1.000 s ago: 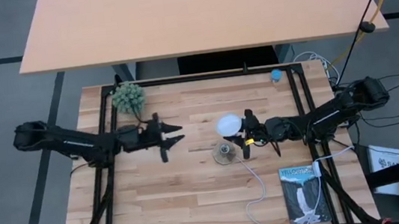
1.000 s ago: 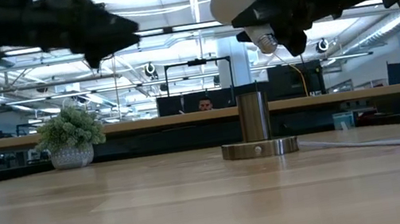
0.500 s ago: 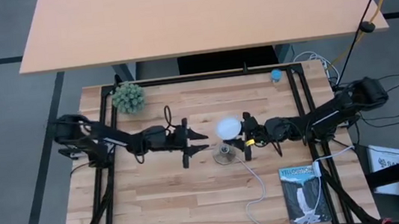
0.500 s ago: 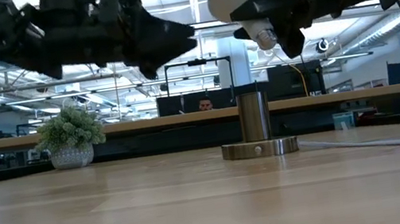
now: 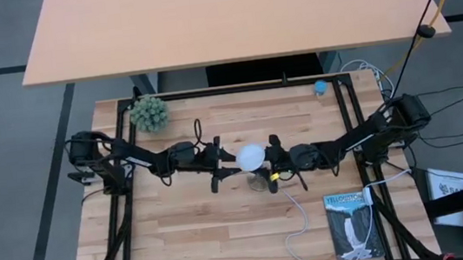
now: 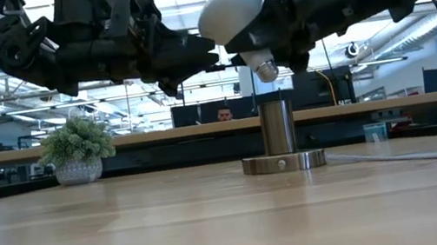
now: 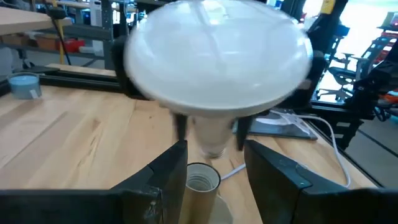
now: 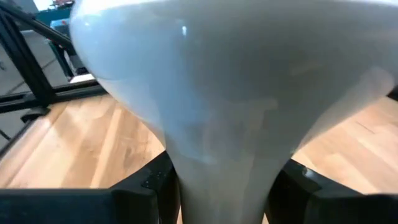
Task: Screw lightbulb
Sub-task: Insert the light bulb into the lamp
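Observation:
The white lightbulb [image 5: 250, 156] hangs tilted in the air, globe up and toward the table's left. Its silvery screw base [image 6: 264, 68] is just above the metal socket tube [image 6: 277, 126], which stands on its round disc [image 6: 284, 162] on the table. My right gripper [image 5: 273, 162] is shut on the bulb's neck. My left gripper [image 5: 228, 159] is open just left of the globe. In the left wrist view its two fingers [image 7: 168, 171] stand apart below the globe [image 7: 217, 56]. I cannot tell whether they touch it. My right gripper pinches the bulb's tapering neck [image 8: 224, 168] between its two fingers [image 8: 155, 183], just above the screw base. The fingers come about level from the table's right and lie across the neck. The bulb is lifted clear and tilted, its base pointing down at the socket.
A small potted plant [image 5: 149, 113] stands at the far left and a small blue object [image 5: 320, 87] at the far right. A booklet [image 5: 350, 223] lies near the right front. The socket's white cord [image 5: 298, 219] runs toward the near edge. A person [image 6: 224, 114] shows far behind the table.
My left gripper has gone toward the table's right, up to the bulb's globe. My right gripper has carried the bulb toward the table's left and a little down, so its screw base now hangs over the socket tube.

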Robot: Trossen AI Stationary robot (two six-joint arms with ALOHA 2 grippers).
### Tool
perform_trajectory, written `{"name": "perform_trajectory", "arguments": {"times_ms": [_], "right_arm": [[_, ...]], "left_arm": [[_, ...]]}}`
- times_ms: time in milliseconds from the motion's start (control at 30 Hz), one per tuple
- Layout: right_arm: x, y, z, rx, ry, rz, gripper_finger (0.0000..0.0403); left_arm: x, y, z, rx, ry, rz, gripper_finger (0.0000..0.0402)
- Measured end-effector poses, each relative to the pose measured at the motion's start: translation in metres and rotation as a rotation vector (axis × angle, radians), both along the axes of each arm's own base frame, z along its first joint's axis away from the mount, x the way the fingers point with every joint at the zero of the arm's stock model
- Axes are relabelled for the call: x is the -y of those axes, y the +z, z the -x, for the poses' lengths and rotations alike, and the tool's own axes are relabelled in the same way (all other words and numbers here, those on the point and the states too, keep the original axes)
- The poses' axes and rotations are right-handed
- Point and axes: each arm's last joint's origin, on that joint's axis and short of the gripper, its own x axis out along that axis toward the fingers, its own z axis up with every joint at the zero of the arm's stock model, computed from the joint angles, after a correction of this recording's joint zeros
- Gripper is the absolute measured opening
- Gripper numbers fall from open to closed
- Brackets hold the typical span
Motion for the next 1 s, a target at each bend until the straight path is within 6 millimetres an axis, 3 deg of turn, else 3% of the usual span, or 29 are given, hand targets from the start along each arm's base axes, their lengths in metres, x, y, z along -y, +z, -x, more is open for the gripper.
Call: {"name": "perform_trajectory", "arguments": {"times_ms": [367, 800, 1000], "right_arm": [[0.004, -0.005, 0.001, -0.048, -0.028, -0.042, 0.0169], [-0.001, -0.014, 0.005, -0.147, -0.010, -0.038, 0.0169], [-0.003, -0.013, 0.007, -0.155, -0.004, -0.035, 0.0169]], "left_arm": [[0.000, 0.008, 0.000, 0.087, 0.009, -0.005, 0.0165], [0.015, 0.004, -0.001, 0.044, 0.005, -0.005, 0.0165], [0.015, 0.008, -0.012, -0.008, 0.003, -0.036, 0.0165]]}}
